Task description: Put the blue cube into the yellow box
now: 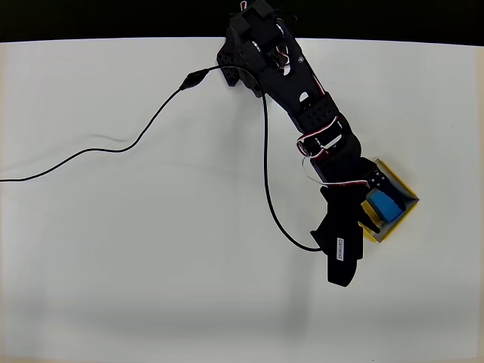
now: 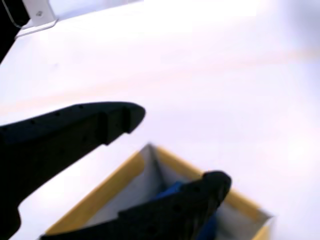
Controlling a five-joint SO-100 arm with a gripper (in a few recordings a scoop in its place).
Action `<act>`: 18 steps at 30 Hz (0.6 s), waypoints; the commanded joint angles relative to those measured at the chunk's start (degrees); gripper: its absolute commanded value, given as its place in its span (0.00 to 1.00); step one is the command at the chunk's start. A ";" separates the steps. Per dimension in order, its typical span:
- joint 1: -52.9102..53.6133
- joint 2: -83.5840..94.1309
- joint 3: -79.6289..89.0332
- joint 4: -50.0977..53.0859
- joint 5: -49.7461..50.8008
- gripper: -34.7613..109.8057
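Blue cube (image 1: 384, 206) lies inside the box (image 1: 395, 224), beneath the spread, released gripper (image 2: 177, 150); rigid, light, matte block, probably best pinched across two opposite flat faces

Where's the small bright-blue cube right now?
In the overhead view, the small bright-blue cube sits inside the shallow yellow box at right, beside the black open gripper.

White table (image 1: 113, 265): bears yellow box (image 1: 387, 229) near right edge, black cable (image 1: 106, 149) trailing left, arm base (image 1: 246, 53).
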 commanded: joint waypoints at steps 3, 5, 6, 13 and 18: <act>4.39 15.73 -5.54 6.06 -3.25 0.38; 6.86 19.07 -4.57 8.35 -3.87 0.35; 8.35 20.57 -3.78 8.88 -4.04 0.35; 21.36 28.65 4.31 12.30 -6.33 0.31; 30.41 33.93 11.43 13.71 -6.59 0.30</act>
